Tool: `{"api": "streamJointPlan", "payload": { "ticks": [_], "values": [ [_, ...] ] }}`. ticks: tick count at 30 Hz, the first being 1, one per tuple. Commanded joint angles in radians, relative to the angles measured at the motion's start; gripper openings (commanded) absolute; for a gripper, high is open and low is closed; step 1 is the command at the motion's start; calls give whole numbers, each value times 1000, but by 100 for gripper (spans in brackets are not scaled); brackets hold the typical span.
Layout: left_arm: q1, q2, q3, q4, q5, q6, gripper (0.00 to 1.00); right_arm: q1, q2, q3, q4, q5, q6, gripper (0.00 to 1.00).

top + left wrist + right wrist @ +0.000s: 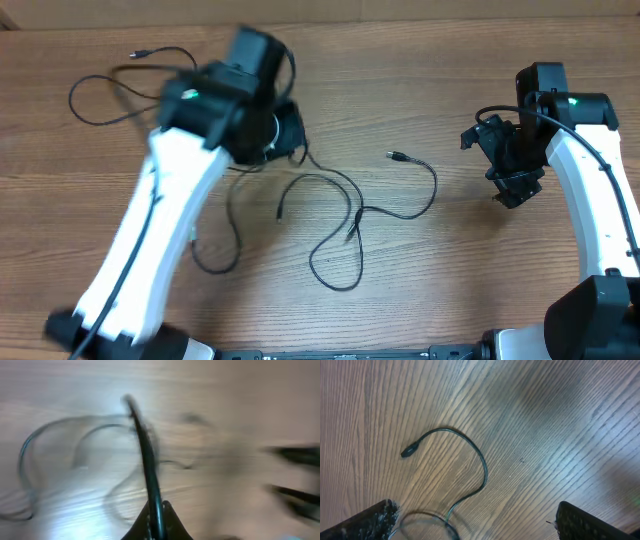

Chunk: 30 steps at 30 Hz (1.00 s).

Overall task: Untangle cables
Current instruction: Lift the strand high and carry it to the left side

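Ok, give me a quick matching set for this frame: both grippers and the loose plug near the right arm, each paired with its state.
Things:
1. left gripper
2. right gripper
3. loose plug

States:
A. lying on the table, untouched
B. shut on a cable
C. open, holding nothing

Pairs: 1-B, 2-C, 3-A

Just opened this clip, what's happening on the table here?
Two robot arms are working on thin black cables spread in loops on the wooden table. The left gripper is shut on one cable by the upper-left bunch; its view is blurred. The right gripper hangs open at the right, holding nothing, with a loose plug end nearby.
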Motion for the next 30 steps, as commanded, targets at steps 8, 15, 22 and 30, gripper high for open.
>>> {"api": "streamJointPlan", "payload": {
  "ticks": [8, 15, 22, 30],
  "values": [
    [11, -115, 392, 289, 242, -17, 4, -3, -9, 17, -1, 2, -4, 100],
    [11, -150, 406, 526, 237, -125, 4, -3, -9, 17, -1, 2, -4, 100],
    [11, -138, 405, 494, 48, -21, 4, -3, -9, 17, -1, 2, -4, 100],
    [26, -124, 404, 359, -386, 23, 4, -3, -9, 17, -1, 2, -4, 100]
  ]
}}
